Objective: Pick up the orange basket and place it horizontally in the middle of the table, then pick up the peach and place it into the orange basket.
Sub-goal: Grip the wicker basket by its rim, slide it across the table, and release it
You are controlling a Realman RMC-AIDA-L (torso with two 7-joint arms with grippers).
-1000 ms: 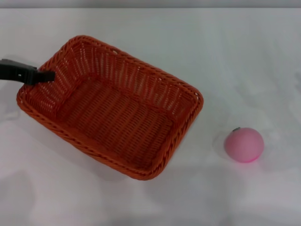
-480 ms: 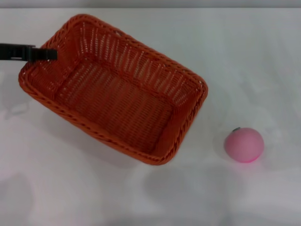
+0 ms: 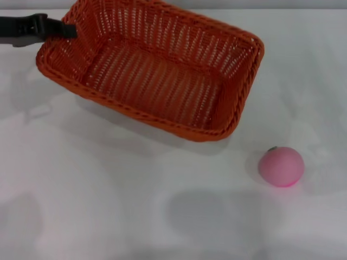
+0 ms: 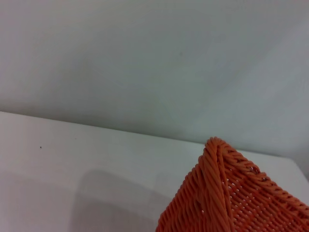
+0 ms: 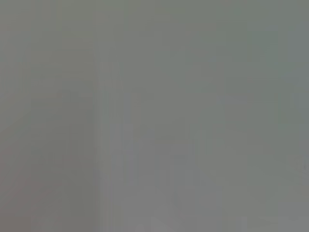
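Note:
The orange basket point(image 3: 157, 70) hangs lifted and tilted above the white table point(image 3: 108, 195) at the upper middle of the head view. My left gripper point(image 3: 64, 28) comes in from the left edge and is shut on the basket's left rim. A corner of the same orange basket point(image 4: 227, 198) fills the lower part of the left wrist view. The pink peach point(image 3: 281, 166) rests on the table to the lower right of the basket, apart from it. My right gripper is out of view, and the right wrist view is a plain grey field.
The basket's shadow lies on the table below it. A pale wall point(image 4: 154, 58) stands behind the table's far edge in the left wrist view.
My left gripper has risen and moved right with the basket's rim in it. The basket has lifted off the table, shifted toward the far side and right, and turned. The peach has stayed put.

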